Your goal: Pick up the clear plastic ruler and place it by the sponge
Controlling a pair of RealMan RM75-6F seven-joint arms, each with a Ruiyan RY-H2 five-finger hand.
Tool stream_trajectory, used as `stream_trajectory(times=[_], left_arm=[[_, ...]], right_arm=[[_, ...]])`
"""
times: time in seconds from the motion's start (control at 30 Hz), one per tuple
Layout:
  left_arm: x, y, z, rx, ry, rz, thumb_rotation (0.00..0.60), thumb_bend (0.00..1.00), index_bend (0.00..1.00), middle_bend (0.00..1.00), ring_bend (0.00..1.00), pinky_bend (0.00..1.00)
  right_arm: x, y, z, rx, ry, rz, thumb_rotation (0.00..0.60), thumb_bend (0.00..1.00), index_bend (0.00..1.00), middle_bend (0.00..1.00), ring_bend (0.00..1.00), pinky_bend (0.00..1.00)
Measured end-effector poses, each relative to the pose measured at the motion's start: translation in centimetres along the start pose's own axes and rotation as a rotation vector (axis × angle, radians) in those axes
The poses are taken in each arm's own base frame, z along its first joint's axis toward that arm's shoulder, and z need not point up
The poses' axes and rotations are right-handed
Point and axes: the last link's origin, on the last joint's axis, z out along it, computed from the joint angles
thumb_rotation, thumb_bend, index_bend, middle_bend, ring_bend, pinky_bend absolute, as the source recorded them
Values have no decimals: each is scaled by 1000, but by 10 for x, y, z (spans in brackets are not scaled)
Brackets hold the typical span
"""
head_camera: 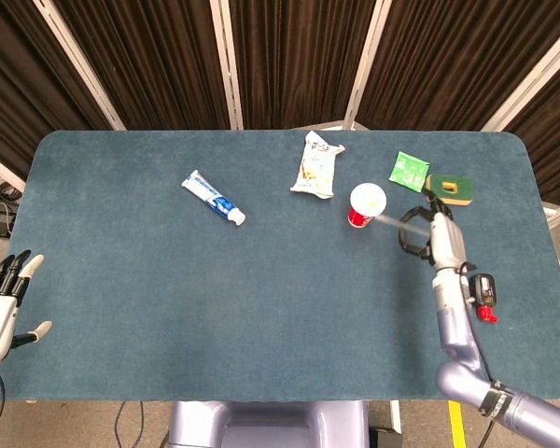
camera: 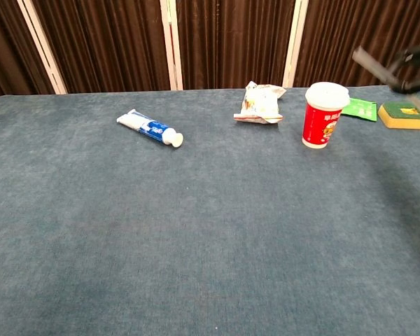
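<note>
The clear plastic ruler [head_camera: 392, 222] is pinched in my right hand [head_camera: 431, 235] and hangs in the air, its free end reaching left over the red cup [head_camera: 365, 204]. In the chest view the ruler [camera: 369, 60] shows as a slanted strip at the top right, with the right hand [camera: 414, 59] partly cut off by the frame edge. The yellow and green sponge [head_camera: 450, 189] lies on the table just beyond that hand, and shows as the sponge [camera: 407, 114] at the right edge. My left hand [head_camera: 2, 301] hovers off the table's left edge with its fingers spread, holding nothing.
A toothpaste tube [head_camera: 213, 197] lies left of centre. A white snack packet [head_camera: 315, 164] and a green sachet [head_camera: 410, 171] lie at the back near the cup. A small black and red object [head_camera: 483, 295] sits by the right edge.
</note>
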Motion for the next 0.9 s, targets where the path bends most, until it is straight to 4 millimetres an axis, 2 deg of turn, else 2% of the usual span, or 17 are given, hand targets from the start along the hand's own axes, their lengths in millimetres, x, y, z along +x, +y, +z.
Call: stream_trajectory(times=[0.27, 0.43, 0.6, 0.9], left_arm=[[0, 0, 1, 1, 2, -2, 600, 139, 5, 0, 0, 0], [1, -1, 1, 3, 5, -5, 600, 138, 7, 0, 0, 0], [1, -1, 0, 7, 8, -11, 600, 139, 7, 0, 0, 0], [1, -2, 1, 12, 1, -16, 600, 139, 10, 0, 0, 0]], right_arm=[[23, -42, 22, -9, 26, 468, 600, 471, 542, 89, 0, 0], [21, -69, 35, 7, -10, 716, 600, 472, 545, 99, 0, 0], [4, -78, 46, -8, -46, 867, 600, 472, 552, 103, 0, 0], [-17, -77, 63, -59, -68, 1118, 600, 471, 559, 106, 0, 0]])
